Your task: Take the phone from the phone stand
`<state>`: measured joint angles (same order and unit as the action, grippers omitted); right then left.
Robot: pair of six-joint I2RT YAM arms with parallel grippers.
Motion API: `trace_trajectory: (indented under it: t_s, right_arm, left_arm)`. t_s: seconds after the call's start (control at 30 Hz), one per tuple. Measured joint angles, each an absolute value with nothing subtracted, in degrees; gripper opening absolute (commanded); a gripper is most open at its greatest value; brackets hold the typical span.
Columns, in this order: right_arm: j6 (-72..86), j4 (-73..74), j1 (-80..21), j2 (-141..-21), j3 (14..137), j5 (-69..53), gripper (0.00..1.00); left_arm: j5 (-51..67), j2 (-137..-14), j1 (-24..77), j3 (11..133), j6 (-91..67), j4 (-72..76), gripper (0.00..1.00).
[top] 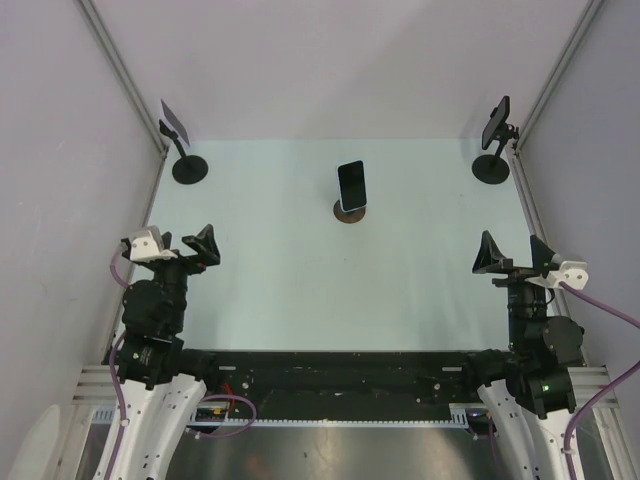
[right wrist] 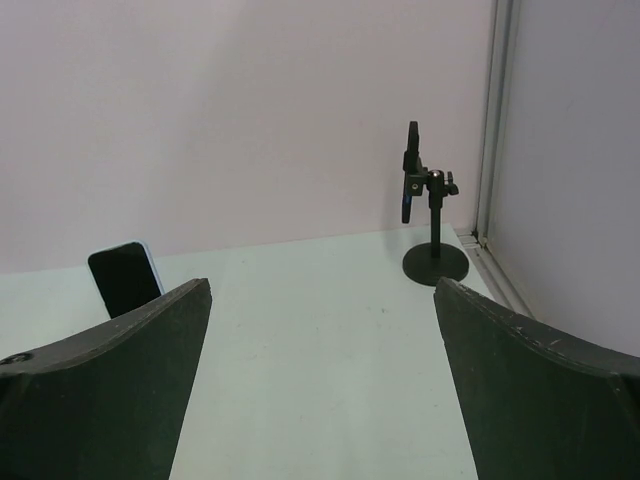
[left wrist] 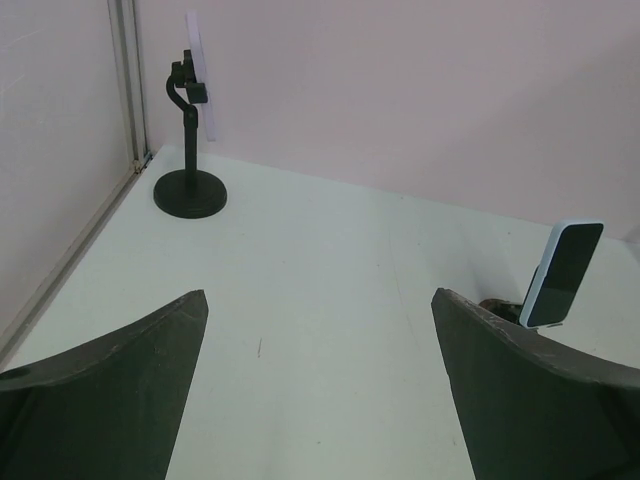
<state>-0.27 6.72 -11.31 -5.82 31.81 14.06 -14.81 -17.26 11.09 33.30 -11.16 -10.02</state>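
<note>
A black-screened phone (top: 351, 185) with a pale blue edge stands tilted on a small round dark stand (top: 349, 212) at the middle back of the pale table. It shows at the right of the left wrist view (left wrist: 563, 272) and at the left of the right wrist view (right wrist: 124, 278). My left gripper (top: 172, 248) is open and empty at the near left, well apart from the phone; its jaws (left wrist: 318, 297) frame bare table. My right gripper (top: 514, 255) is open and empty at the near right (right wrist: 322, 285).
A black stand with a tilted panel (top: 185, 150) stands in the back left corner, also in the left wrist view (left wrist: 190, 190). A similar stand (top: 495, 150) stands in the back right corner (right wrist: 433, 255). Grey walls and metal rails close in the table (top: 300, 290).
</note>
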Motion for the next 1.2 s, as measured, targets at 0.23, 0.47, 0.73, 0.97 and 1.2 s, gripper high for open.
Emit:
trace_trajectory:
  t_s: [0.23, 0.47, 0.73, 0.97, 1.2]
  right_arm:
    - [-0.3, 5.4, -11.3, -5.8, 30.9, 13.1, 0.99]
    - [1.5, 5.2, -11.3, -8.3, 30.7, 8.9, 1.00]
    - [7.4, 8.0, -11.2, -24.3, 37.7, 2.6, 1.00]
    - [13.9, 6.5, -11.2, -42.8, 41.5, -7.3, 1.00]
    - [14.9, 1.9, -13.3, -59.8, 43.2, -10.4, 1.00]
  left_arm:
    - [-14.3, -17.3, 11.1, 33.3, -11.1, -10.0, 1.00]
    - [-14.1, -17.3, 11.1, 33.3, -11.2, -10.0, 1.00]
    - [-14.2, -16.4, 11.2, 33.3, -11.6, -10.0, 1.00]
    - [-14.2, -14.8, 12.1, 33.3, -11.9, -9.9, 1.00]
    - [-14.2, -14.5, 14.0, 33.2, -12.0, -9.8, 1.00]
